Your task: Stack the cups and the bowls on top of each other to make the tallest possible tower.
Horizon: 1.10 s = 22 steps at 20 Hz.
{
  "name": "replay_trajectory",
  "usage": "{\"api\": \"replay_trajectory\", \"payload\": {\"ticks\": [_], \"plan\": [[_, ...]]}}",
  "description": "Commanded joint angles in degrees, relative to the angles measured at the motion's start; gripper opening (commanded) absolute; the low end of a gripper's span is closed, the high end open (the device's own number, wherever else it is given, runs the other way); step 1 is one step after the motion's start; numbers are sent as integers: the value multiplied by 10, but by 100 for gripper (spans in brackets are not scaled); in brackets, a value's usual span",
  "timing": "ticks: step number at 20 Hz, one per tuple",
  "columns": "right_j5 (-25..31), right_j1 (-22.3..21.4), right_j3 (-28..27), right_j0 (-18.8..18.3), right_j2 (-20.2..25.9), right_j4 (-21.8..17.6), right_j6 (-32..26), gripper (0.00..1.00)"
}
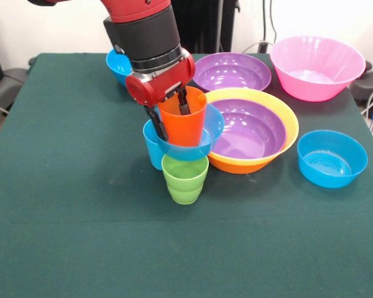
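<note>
My gripper is open at the orange cup, one finger inside it and one outside against its left wall. The orange cup stands upright inside a small blue bowl. That bowl seems to rest on the rim of the green cup, which stands upright on the table; together with the light blue cup they form the tower. The light blue cup, also under that bowl, stands just behind and left of the green cup, touching or nearly touching it. A purple bowl lies nested in the orange-yellow bowl, right beside the tower.
A second purple bowl and the pink bowl sit at the back right. One blue bowl is at the right, another blue bowl is partly hidden behind the arm. A green cloth covers the table.
</note>
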Motion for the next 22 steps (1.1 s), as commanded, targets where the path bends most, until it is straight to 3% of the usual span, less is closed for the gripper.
{"api": "replay_trajectory", "payload": {"ticks": [1, 12, 22], "plan": [[6, 33, 2, 6, 2, -53, 25, 100], [10, 17, 4, 12, -1, -45, 39, 100], [61, -50, 17, 24, -17, -40, 41, 100]]}}
